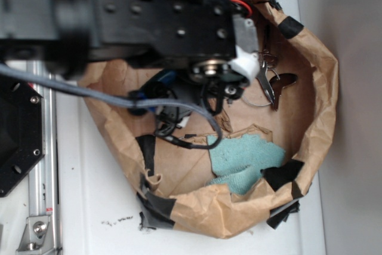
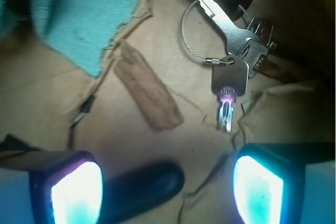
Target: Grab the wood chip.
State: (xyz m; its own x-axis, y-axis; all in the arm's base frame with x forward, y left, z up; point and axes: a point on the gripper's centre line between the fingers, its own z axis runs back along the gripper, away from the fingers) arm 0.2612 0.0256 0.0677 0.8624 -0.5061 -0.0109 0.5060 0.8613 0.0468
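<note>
While the wood chip [image 2: 148, 90] is lying untouched on the brown paper beside the keys [image 2: 231, 61], the gripper [image 2: 167, 187] is hovering spread wide above, likely needing to advance and descend.

Soft daylight, blurred arm, glaring fingertips [image 2: 76, 192]

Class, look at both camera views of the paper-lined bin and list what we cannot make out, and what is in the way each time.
- Wood chip: plain in the wrist view; hidden under the arm in the exterior view.
- Dark capsule-shaped object: its left end sits behind a gripper finger, wrist view.
- Gripper: fingers glare-washed and cut by the bottom edge.
- Teal cloth: cut by the wrist view's top-left edges.
- Keys: partly covered by the arm, exterior view.
</note>
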